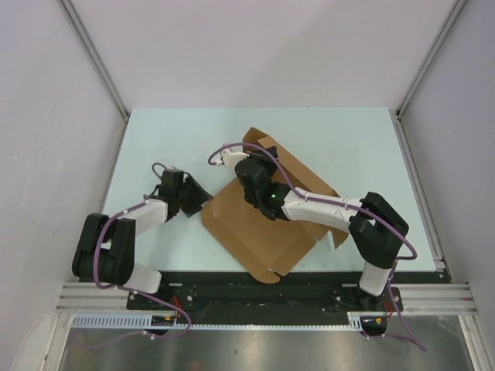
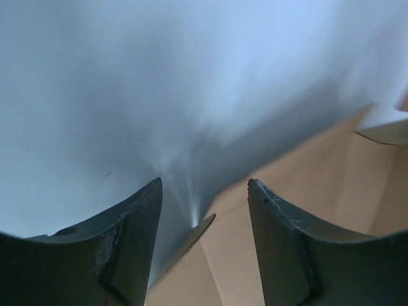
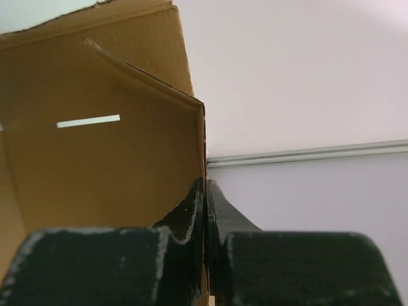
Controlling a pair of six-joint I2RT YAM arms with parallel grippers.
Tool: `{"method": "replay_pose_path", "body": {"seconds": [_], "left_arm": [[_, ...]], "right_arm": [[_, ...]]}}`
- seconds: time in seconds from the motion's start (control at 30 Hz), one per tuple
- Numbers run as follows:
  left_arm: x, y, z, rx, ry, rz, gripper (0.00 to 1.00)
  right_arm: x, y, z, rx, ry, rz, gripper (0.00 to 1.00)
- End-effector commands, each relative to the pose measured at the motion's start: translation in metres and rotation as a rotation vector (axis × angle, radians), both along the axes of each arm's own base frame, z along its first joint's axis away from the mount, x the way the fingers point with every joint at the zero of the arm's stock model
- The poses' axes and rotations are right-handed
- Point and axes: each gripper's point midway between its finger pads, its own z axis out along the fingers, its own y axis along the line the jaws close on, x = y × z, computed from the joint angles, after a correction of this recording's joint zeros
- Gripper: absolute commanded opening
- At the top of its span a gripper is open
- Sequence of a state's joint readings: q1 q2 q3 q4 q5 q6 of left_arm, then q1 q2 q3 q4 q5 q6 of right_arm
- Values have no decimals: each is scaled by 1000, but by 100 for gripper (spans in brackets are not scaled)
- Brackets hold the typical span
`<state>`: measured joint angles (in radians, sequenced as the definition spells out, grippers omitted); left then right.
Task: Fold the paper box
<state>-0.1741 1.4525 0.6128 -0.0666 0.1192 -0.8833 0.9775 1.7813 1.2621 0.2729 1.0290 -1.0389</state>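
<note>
Paper box position: the paper box (image 1: 246,228) lies mid-tabletop, turned diagonally, with a raised panel at its far corner.
Box edges: the near corner comes close to the near edge of the tabletop (image 1: 348,147), just ahead of the arm bases. The left corner points at the left arm.
Open room: a wide band of tabletop shows beyond the box up to the far wall (image 1: 255,54). Narrower strips show on the left and right, bounded by the side walls.
Left pincer: the left pincer (image 2: 204,183) stands part open. A cardboard corner sits low in the gap, and no contact with either finger is visible.
Right pincer: the right pincer (image 3: 205,191) is closed tight on the thin edge of an upright box panel, with one finger on each face.
Panel detail: a narrow slit (image 3: 88,120) crosses the inner face of the gripped panel, and a folded flap leans in above it.
Background: a metal rail (image 3: 306,153) runs along the wall behind the gripped edge.
Hidden: in the top view the right arm covers the middle of the box and its own fingertips.
Cut off: both wrist views crop the box at the frame edges.
Hard to make out: the upper part of the left wrist view is a blurred grey-white field.
</note>
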Motion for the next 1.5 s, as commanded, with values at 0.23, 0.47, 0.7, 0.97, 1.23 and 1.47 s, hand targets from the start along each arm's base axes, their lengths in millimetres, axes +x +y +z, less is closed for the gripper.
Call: {"method": "replay_pose_path", "body": {"seconds": [0.23, 0.47, 0.7, 0.97, 1.23, 1.47], "left_arm": [[30, -34, 80, -195, -347, -55, 68], [51, -31, 137, -201, -576, -47, 73], [64, -56, 176, -273, -831, -151, 71], [44, -114, 181, -228, -961, -328, 72], [31, -128, 155, -157, -928, -383, 71], [31, -130, 130, -37, -858, -390, 70]], "right_arm": [[-32, -3, -6, 211, 47, -16, 0], [-35, -15, -16, 305, 142, -11, 0], [-39, -19, -28, 455, 239, 21, 0], [-42, -26, -36, 457, 233, -8, 0], [-48, -20, -40, 443, 238, 1, 0], [-53, -17, -48, 423, 232, -16, 0]]}}
